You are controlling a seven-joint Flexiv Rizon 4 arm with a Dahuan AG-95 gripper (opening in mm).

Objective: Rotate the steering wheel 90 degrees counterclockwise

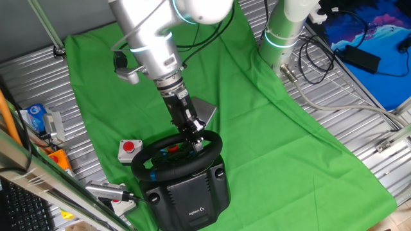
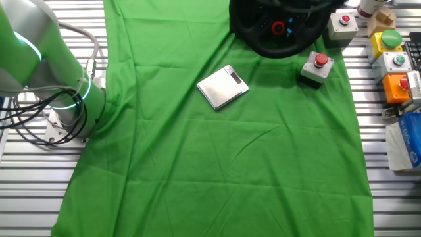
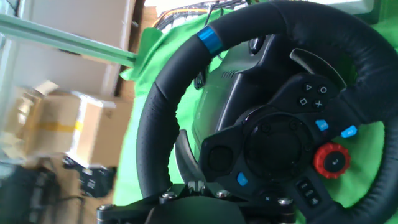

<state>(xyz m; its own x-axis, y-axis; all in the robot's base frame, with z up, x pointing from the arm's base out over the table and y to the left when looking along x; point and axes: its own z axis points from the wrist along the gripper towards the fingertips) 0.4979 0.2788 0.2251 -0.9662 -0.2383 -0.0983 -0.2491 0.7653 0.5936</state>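
The black steering wheel [image 1: 144, 165] stands on its bulky black base [image 1: 192, 199] at the front of the green cloth. It also shows at the top edge of the other fixed view [image 2: 263, 41]. My gripper [image 1: 198, 140] is down at the far right part of the rim and looks shut inside the ring. In the hand view the wheel's rim [image 3: 155, 106] fills the frame, with a blue stripe at the upper left and a red hub dial at the lower right. The gripper [image 3: 196, 185] shows only at the bottom edge, against the rim.
A small grey box with a red button [image 1: 130, 149] sits just left of the wheel, also in the other fixed view [image 2: 317, 66]. A flat silver scale [image 2: 222, 85] lies behind the wheel. More button boxes [image 2: 393, 62] line the table edge. A second arm's base [image 1: 286, 32] stands at the back.
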